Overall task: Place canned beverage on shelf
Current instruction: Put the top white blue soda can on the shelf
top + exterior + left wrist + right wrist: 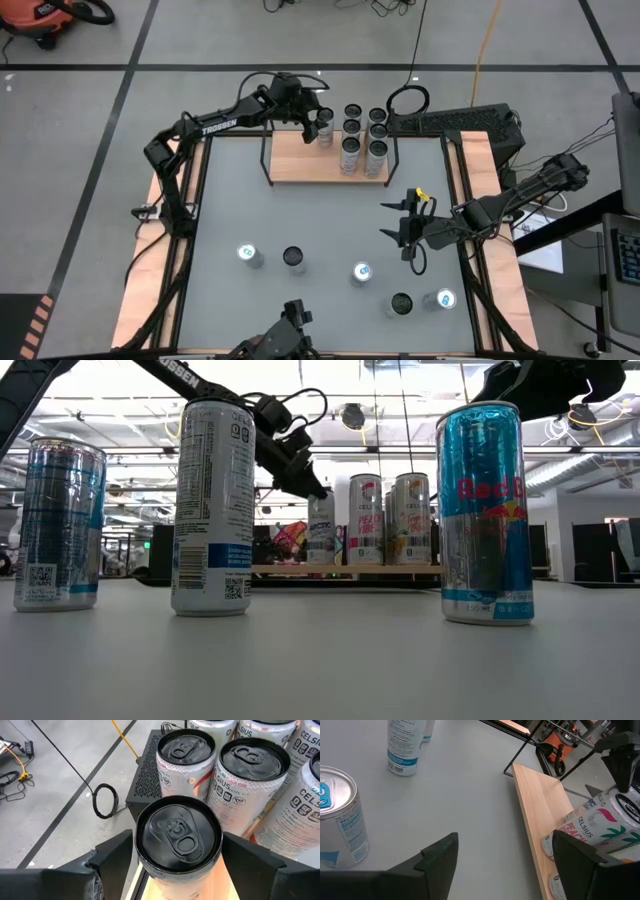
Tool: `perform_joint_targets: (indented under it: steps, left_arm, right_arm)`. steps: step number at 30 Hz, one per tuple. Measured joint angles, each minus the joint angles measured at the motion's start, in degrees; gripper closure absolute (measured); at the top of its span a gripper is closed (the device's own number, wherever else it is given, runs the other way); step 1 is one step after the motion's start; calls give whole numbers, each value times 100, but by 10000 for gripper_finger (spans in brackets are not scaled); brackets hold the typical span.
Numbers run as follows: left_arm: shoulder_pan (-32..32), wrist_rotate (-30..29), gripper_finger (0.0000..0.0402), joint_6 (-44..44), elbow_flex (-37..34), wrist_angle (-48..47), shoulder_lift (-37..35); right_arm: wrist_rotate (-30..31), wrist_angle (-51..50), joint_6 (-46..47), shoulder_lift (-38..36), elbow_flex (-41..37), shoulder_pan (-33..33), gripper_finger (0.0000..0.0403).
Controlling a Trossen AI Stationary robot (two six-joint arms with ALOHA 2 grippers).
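High view puts my left gripper point(322, 127) at the shelf point(300, 165), fingers spread beside a black-topped can point(179, 837) standing there, which I judge rigid, slick and best pinched mid-wall, while my right gripper point(404, 228) waits open over the table.

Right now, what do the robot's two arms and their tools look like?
Both arms are dark, nearly black, with jointed links and black cables looped along them. The left arm has white TROSSEN lettering on its link. The left tool has two flat, angular dark fingers. The right tool has matching dark fingers, with a small yellow part beside its wrist.
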Motion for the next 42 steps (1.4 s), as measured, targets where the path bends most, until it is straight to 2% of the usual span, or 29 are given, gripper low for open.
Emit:
perform_joint_targets:
  steps: [42]
  left_arm:
    - [-26,-262,112,35,-2,115,-9]
  right_arm:
    - [-9,0,124,0,0,0,148]
